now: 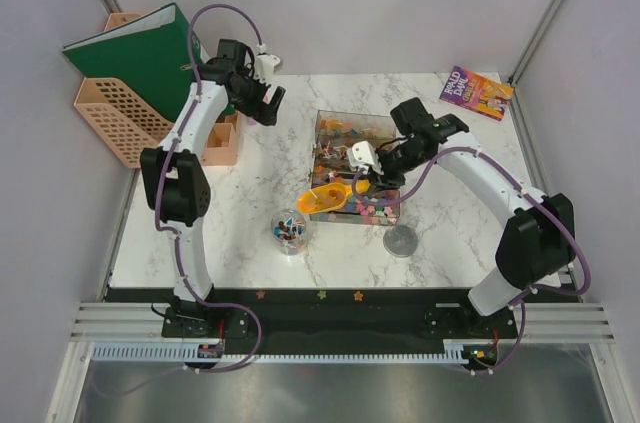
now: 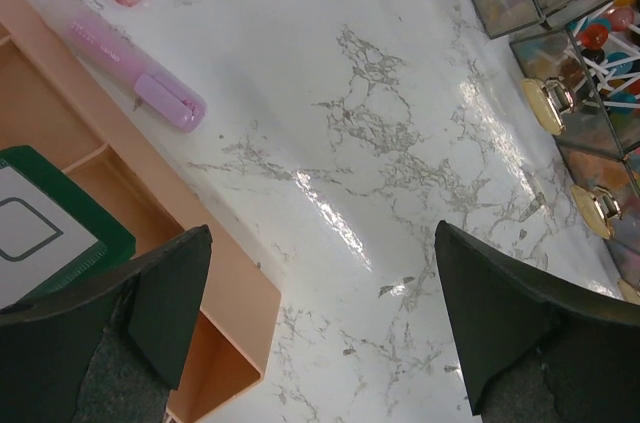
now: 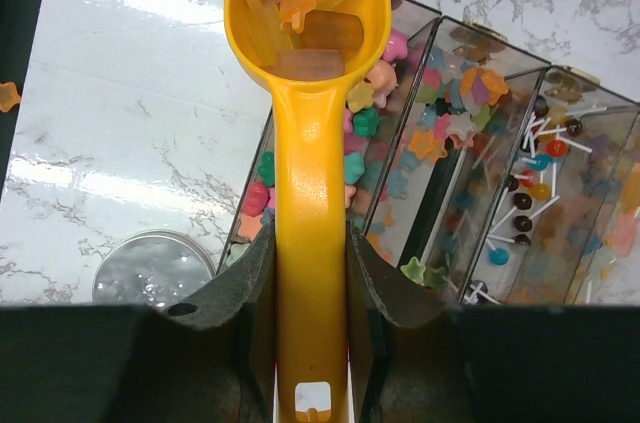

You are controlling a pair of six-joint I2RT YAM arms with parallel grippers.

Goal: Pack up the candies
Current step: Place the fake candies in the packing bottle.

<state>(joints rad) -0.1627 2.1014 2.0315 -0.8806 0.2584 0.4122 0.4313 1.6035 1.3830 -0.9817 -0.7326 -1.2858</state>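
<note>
Nearest the bases, a clear cup (image 1: 289, 233) holds some candies (image 1: 288, 229); beyond it the right gripper (image 3: 310, 273) pinches the handle of the orange scoop (image 3: 308, 143), whose bowl carries a few more (many others fill the compartments of the clear box (image 1: 340, 123) below it); farthest, the left gripper (image 2: 320, 283) hangs spread wide above the marble table (image 2: 380, 143), beside a peach organiser (image 2: 235, 303).
</note>
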